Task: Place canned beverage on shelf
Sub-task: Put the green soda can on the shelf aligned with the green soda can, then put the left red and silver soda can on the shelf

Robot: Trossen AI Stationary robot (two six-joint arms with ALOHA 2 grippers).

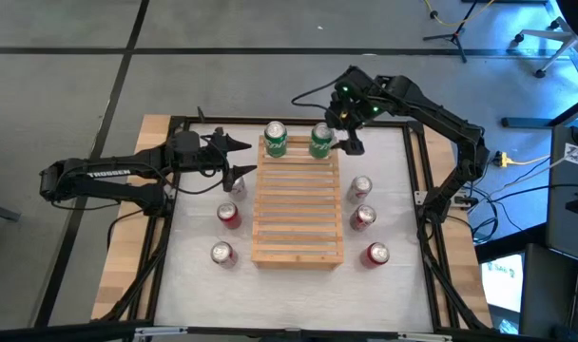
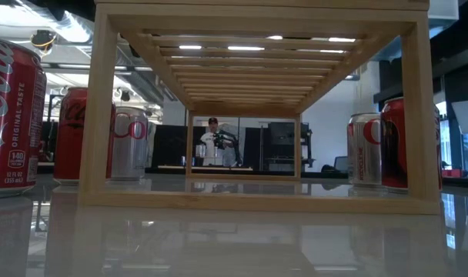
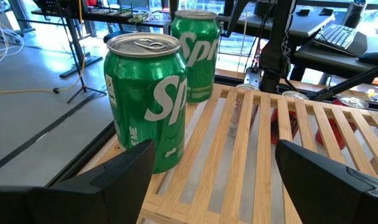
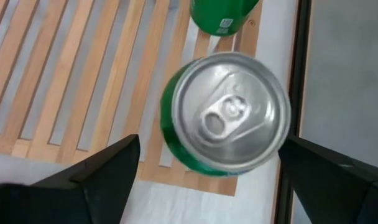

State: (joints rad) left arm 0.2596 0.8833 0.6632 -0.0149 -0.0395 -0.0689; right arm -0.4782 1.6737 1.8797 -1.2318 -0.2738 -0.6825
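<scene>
The shelf (image 1: 298, 204), a pale slatted wooden rack, lies in the middle of the white table. Two green cans stand upright on its far edge, one at the left corner (image 1: 276, 139) and one at the right corner (image 1: 321, 140). My right gripper (image 1: 335, 136) hovers over the right-hand can (image 4: 229, 112), slanting down, open; its fingers (image 4: 108, 168) are spread, clear of the can. My left gripper (image 1: 234, 145) is open, held level just left of the shelf and facing the left-hand can (image 3: 145, 99), with nothing between its fingers.
Red and silver cans stand on the table on both sides of the shelf: three on the left (image 1: 229, 216) and three on the right (image 1: 363, 218). A black frame (image 1: 417, 171) borders the table. Beyond the table, a person (image 2: 212, 142) shows in the low view.
</scene>
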